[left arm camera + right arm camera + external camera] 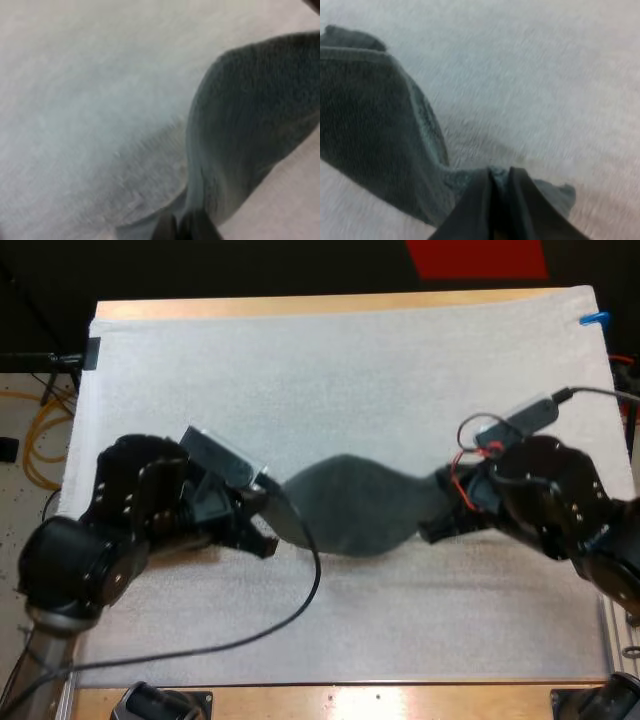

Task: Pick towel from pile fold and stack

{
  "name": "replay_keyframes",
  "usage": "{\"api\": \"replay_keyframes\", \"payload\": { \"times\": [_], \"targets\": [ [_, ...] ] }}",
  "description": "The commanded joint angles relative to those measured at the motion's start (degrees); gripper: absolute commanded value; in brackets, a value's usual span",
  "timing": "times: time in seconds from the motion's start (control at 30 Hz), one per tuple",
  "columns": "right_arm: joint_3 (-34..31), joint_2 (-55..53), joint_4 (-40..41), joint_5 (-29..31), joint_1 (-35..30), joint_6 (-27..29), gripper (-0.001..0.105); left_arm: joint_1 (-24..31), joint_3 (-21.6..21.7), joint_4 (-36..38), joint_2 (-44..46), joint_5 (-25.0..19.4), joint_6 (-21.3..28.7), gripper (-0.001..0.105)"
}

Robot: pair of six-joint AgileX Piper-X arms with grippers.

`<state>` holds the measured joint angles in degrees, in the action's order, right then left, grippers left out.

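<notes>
- Towel (350, 505): one, dark grey-green, held up above the white mat (350, 370), approx. mid mat and a bit closer to the near edge than the far one.
- Spread L–R betw. the two grippers. The middle bulges toward the far side and both ends narrow down to the pinch pts.
- Near edge sags in a curve, so the cloth looks slack rather than taut. The mid part hangs above the mat.
- L gripper (272, 525): at towel's left end, clamped on the cloth. L wrist view: fingertips (172, 227) pinch the towel's edge from both sides, and the fabric rises away from them in a broad fold.
- R gripper (440, 525): at towel's right end, also closed on the cloth. R wrist view: both black fingers (520, 195) pressed together over a corner, w/ a small tuft of fabric sticking out beside the tips.
- Both wrists well up over the mat, roughly level w/ each other, well apart, towel spanning the gap.
- Mat covers most of the wooden table (330, 306). Bare wood shows along the far and near edges.
</notes>
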<state>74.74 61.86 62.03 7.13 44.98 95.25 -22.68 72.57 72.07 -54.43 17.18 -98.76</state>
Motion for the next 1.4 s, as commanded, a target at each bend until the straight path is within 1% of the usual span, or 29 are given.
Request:
{"api": "replay_keyframes", "payload": {
  "times": [0.0,0.07,0.13,0.27,0.33,0.4,0.43,0.47,0.5,0.6,0.67,0.7,0.77,0.87,0.97,1.03,1.17,1.3,1.37],
  "targets": [
    [0.6,-0.9,3.0,0.3,1.3,-1.1,0.0,-0.3,0.4,3.1,1.1,1.0,-0.5,0.0],
    [0.6,-1.7,6.3,0.3,3.5,-2.7,0.0,-0.3,0.4,6.0,2.3,1.0,-0.5,0.0],
    [0.6,-2.3,8.3,0.3,5.5,-4.1,0.0,-0.3,0.4,7.1,3.5,1.0,-0.5,0.0],
    [1.0,-2.9,11.0,0.3,8.3,-7.4,0.0,-0.3,0.4,7.3,5.0,2.0,-0.5,0.0],
    [1.0,-2.9,11.3,0.5,8.6,-8.4,0.0,-0.3,0.4,7.1,4.8,1.9,-0.5,0.0],
    [0.8,-2.4,11.2,1.9,8.1,-8.9,0.0,-0.3,-0.3,5.6,4.1,1.6,-0.5,0.0],
    [0.7,-1.5,11.2,4.0,7.3,-8.8,0.0,-0.3,-1.2,3.5,3.3,1.3,-0.4,0.0],
    [0.6,-0.4,10.9,5.3,6.4,-8.2,0.0,-0.3,-2.1,1.4,2.5,1.2,-0.2,0.0],
    [0.6,0.4,10.4,5.4,5.7,-7.0,0.0,-0.3,-2.8,-0.3,1.9,1.0,-0.2,0.0],
    [-0.6,5.0,6.8,5.4,1.1,-2.6,0.0,-0.3,-5.1,-6.9,-2.6,-0.4,0.1,0.0],
    [-2.2,8.9,2.2,3.9,-2.9,0.5,0.0,-0.3,-6.8,-12.0,-6.7,-2.0,1.4,0.0],
    [-2.8,10.0,0.4,2.6,-4.5,0.8,0.0,-0.3,-7.3,-13.4,-8.2,-2.7,1.9,0.0],
    [-4.1,14.4,-4.8,-2.3,-8.7,2.1,0.0,-0.1,-7.8,-18.0,-13.2,-4.9,3.3,0.0],
    [-4.3,19.9,-10.6,-4.2,-12.6,3.8,0.0,0.3,-7.8,-23.5,-19.3,-6.0,4.9,0.0],
    [-4.3,24.6,-16.3,-6.3,-15.7,4.2,0.0,1.3,-7.8,-28.8,-25.3,-6.8,5.2,0.0],
    [-4.3,27.0,-19.1,-7.9,-17.2,4.0,0.0,2.2,-7.8,-31.2,-28.6,-7.3,5.2,0.0],
    [-4.3,32.0,-23.0,-8.4,-19.2,4.0,0.0,4.1,-7.8,-36.0,-34.3,-7.3,5.6,0.0],
    [-4.3,35.7,-27.2,-8.2,-20.1,4.0,0.0,5.0,-7.8,-40.7,-38.3,-7.2,8.0,0.0],
    [-4.3,37.7,-29.4,-6.9,-20.3,4.0,0.0,5.1,-7.8,-43.0,-40.4,-7.2,9.5,0.0]
  ]
}}
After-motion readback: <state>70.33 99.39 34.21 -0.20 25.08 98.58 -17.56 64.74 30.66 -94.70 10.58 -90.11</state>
